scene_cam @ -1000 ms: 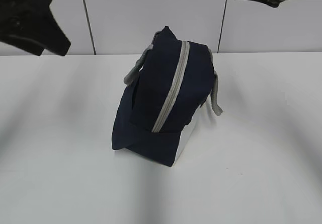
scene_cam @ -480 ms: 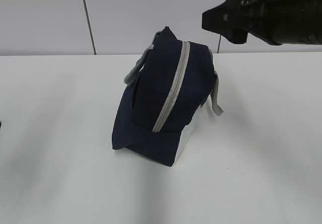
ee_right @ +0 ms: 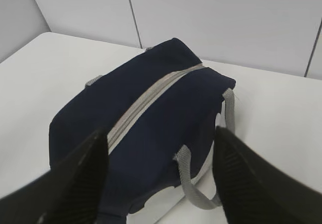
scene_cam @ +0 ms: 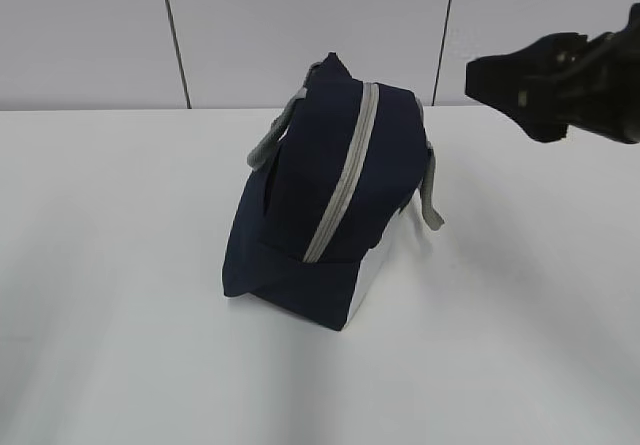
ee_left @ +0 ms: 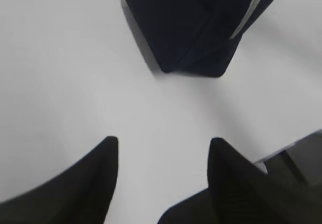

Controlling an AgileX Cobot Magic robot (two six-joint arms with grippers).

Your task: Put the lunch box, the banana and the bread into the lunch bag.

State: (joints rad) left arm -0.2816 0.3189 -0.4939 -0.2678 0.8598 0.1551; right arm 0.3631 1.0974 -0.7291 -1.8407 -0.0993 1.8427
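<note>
In the exterior view, a navy bag (scene_cam: 320,205) sat near the middle of a white table (scene_cam: 120,265), one end turned toward the camera. A grey zipper (scene_cam: 345,180) ran along its top and looked closed, with grey handles (scene_cam: 432,190) hanging down either side and a white end panel (scene_cam: 368,280) showing at its lower right. The right tool (scene_cam: 500,83) reached in from the right edge, up in the air beside the bag and not touching it; from this angle its jaws' spacing could not be told. The left tool was out of this view. In the left wrist view, the left tool (ee_left: 163,156) hung over bare table with its two dark fingers (ee_left: 95,176) spread apart and nothing between them, while the bag (ee_left: 196,27) lay well beyond them at the top of the picture. In the right wrist view, the right tool (ee_right: 161,156) hovered above the bag (ee_right: 151,133), its fingers (ee_right: 80,181) spread wide to either side and gripping nothing. The zipper (ee_right: 146,103) ran lengthwise beneath, and one handle (ee_right: 191,181) looped down the bag's near side. The box, banana and bread were not visible in any view.
</note>
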